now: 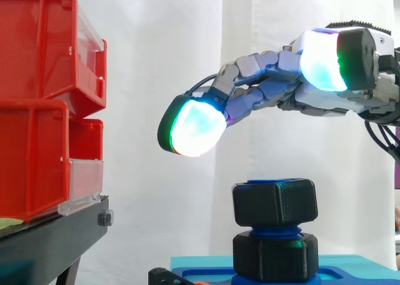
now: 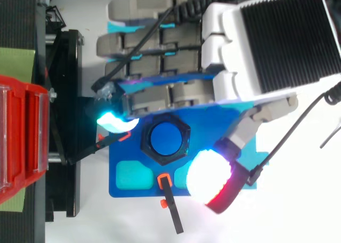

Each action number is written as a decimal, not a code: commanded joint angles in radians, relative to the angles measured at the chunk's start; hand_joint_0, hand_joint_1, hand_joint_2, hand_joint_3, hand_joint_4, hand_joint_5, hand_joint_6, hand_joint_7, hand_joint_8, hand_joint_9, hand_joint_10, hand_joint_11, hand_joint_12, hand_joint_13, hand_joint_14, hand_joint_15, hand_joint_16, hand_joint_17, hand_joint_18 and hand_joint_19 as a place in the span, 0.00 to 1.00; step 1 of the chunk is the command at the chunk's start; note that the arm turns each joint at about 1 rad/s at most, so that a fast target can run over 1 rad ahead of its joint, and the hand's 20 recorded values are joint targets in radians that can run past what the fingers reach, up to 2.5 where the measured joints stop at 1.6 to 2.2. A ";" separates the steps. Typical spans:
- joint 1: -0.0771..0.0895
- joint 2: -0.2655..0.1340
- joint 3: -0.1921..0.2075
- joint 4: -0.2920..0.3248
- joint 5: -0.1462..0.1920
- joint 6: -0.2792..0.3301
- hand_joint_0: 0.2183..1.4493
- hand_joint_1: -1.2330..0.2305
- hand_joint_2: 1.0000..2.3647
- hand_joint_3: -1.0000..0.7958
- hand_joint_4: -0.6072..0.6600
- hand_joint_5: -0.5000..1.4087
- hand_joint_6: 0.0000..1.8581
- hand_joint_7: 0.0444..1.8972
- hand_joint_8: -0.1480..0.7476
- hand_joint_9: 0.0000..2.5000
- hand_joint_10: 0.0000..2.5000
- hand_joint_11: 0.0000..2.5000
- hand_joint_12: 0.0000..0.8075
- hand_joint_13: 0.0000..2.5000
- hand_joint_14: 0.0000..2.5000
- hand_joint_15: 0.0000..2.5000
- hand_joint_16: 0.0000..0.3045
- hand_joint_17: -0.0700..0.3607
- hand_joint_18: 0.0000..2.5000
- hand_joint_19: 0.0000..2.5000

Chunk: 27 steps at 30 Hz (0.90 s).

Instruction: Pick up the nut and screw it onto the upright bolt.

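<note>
One hand hangs in the air above the nut, with its fingers spread apart and nothing in them. A glowing fingertip points down on the side toward the red bins, and it does not touch the nut. From above, the thumb pad sits off to one side of the nut and the fingers reach over the other side. The black nut is on the top of the blue bolt, and a bit of blue thread shows under it, above a second black block. So the nut looks started but not all the way down. To do this step well, the hand should come straight down and put its pads on two flat sides of the nut that face each other. It should squeeze softly, keep the nut flat, and turn in small bits. Pushing hard or tipping the nut could make it jam. The bolt stands on a blue plate.
</note>
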 commanded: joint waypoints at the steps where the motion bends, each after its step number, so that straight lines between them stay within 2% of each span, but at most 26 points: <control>1: 0.016 0.000 -0.001 -0.012 0.017 0.000 0.19 0.84 0.00 0.28 0.62 0.19 0.27 0.32 0.41 0.20 0.00 0.00 0.38 0.13 0.00 0.00 0.12 0.35 0.03 0.00; 7: 0.030 0.000 -0.001 -0.029 0.031 0.000 0.19 0.84 0.00 0.28 0.63 0.19 0.27 0.34 0.42 0.20 0.00 0.00 0.38 0.13 0.00 0.00 0.12 0.35 0.03 0.00; 14: 0.030 0.000 -0.004 -0.035 0.031 0.000 0.19 0.84 0.00 0.28 0.64 0.20 0.27 0.37 0.43 0.21 0.00 0.00 0.38 0.14 0.00 0.00 0.12 0.35 0.03 0.00; 16: 0.030 0.000 -0.019 -0.032 0.031 0.000 0.19 0.84 0.00 0.28 0.63 0.20 0.27 0.38 0.43 0.21 0.00 0.00 0.38 0.14 0.00 0.00 0.12 0.35 0.03 0.00; 17: 0.030 0.000 -0.039 -0.021 0.031 0.000 0.19 0.84 0.00 0.28 0.63 0.20 0.27 0.38 0.43 0.21 0.00 0.00 0.38 0.14 0.00 0.00 0.12 0.35 0.03 0.00; 20: 0.027 0.000 -0.047 -0.003 0.031 0.000 0.19 0.84 0.00 0.28 0.63 0.20 0.27 0.38 0.43 0.21 0.00 0.00 0.38 0.14 0.00 0.00 0.12 0.35 0.04 0.00; 27: 0.018 0.000 -0.045 -0.006 0.031 0.003 0.19 0.83 0.00 0.28 0.65 0.21 0.27 0.42 0.44 0.22 0.00 0.00 0.38 0.15 0.00 0.00 0.12 0.35 0.04 0.00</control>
